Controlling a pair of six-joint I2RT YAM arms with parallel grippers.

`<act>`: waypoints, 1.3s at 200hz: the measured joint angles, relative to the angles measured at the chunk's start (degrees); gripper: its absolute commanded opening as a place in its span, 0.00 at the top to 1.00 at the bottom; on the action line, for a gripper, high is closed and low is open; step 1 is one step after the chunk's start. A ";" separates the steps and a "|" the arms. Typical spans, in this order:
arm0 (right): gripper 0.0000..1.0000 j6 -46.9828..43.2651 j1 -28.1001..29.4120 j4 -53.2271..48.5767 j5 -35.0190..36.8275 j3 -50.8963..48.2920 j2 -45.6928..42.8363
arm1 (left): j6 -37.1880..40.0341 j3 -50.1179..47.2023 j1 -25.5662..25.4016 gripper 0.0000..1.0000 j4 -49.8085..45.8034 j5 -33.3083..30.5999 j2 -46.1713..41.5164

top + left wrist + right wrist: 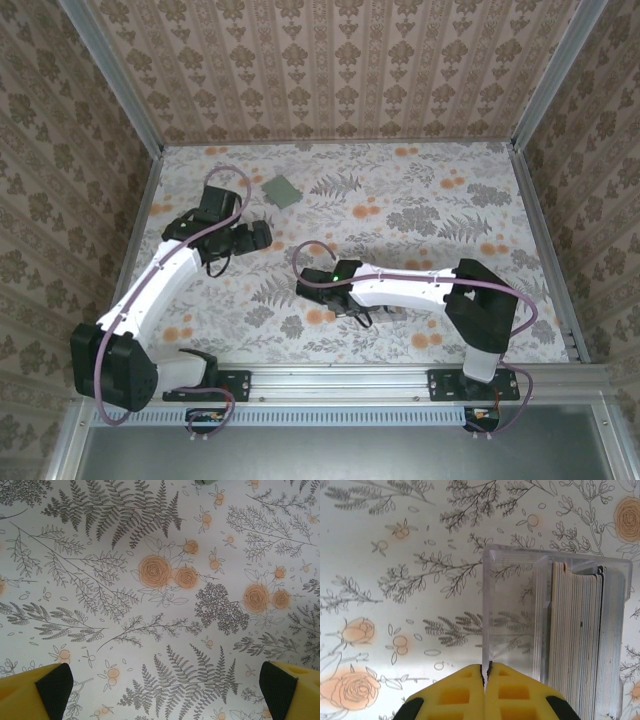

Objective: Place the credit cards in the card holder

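The right gripper [486, 680] is closed at the clear box [512, 605], beside the cards [580, 640]; the left gripper [165, 690] is wide open, empty. The card holder [282, 190] lies well apart, and a careless pull could tip the box.

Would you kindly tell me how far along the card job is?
Done: nothing visibly; the flat sage-green wallet lies closed, untouched. In hand: the right gripper, jaws shut, sits at the clear plastic box; the left gripper is open and empty. Left: the stack of thin plastic cards stands in that box, all yet to go in.
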 measured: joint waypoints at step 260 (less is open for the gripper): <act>0.35 -27.93 -22.80 18.40 -4.55 2.67 -20.26 | -3.74 32.92 5.79 0.23 14.86 4.92 48.98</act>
